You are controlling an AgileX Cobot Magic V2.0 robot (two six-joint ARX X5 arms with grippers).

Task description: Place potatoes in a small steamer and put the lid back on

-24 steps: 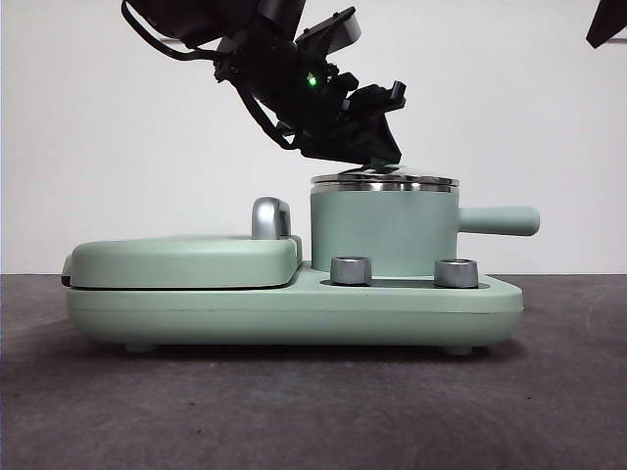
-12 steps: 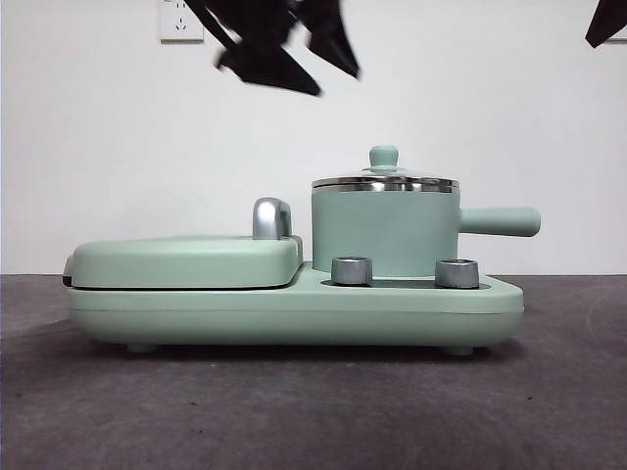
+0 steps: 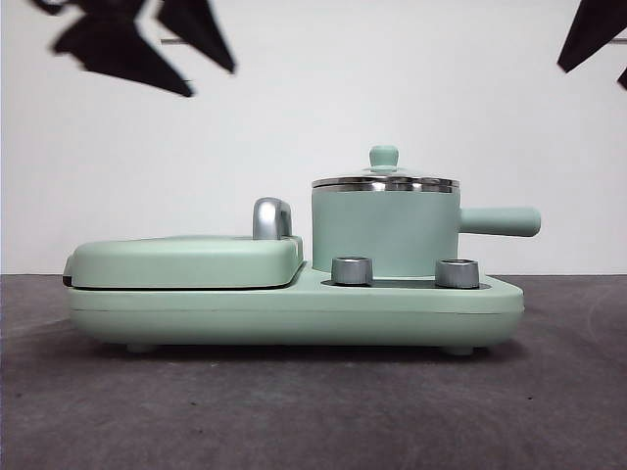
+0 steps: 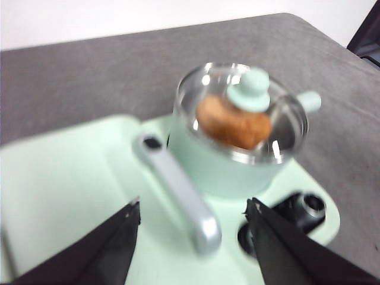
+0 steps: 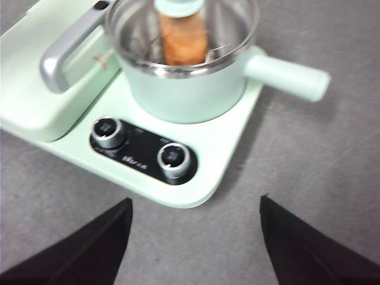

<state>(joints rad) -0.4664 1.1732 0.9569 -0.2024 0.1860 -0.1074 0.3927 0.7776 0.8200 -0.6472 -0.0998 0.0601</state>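
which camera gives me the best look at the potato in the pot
The left wrist view: the potato shows through the lid, slightly blurred. The right wrist view shows only a strip of it under the knob; the front view hides it.

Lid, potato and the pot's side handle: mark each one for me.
lid (image 4: 254, 89), left wrist view, on its mint-green knob.
potato (image 4: 228, 126), left wrist view, on its brown skin seen through the glass.
side handle (image 3: 500, 221), front view, midway along the straight bar.
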